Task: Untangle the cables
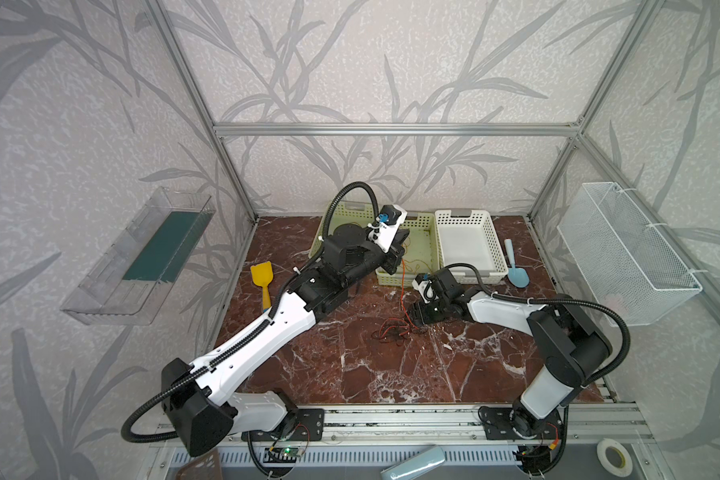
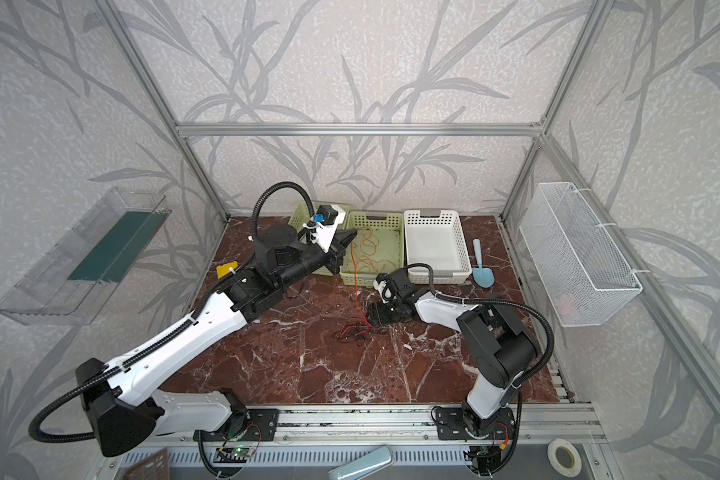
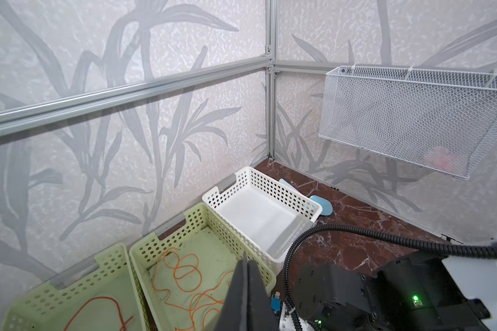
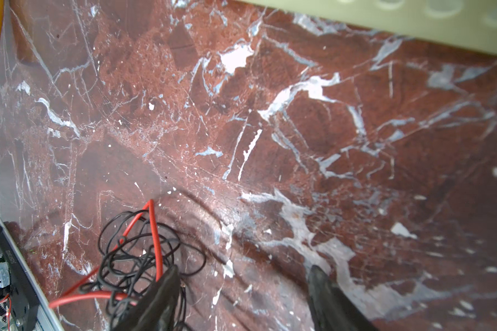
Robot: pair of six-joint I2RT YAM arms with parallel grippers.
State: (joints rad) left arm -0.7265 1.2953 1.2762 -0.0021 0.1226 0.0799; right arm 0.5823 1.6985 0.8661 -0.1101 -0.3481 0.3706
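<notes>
Red cable [image 2: 355, 297] straight, left gripper to tangle [image 2: 352, 332]

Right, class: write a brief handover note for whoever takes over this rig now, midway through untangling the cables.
Left gripper: shut, above the middle green basket.
Right gripper: open, low over the table, one finger at the tangle's edge.
Orange cable: coiled in that basket. The strand running down to the table beside the right gripper is red and hangs from the left gripper.
Red cable and black cable: knotted together on the table.
Done: orange separated.
Left: part red from black.
</notes>
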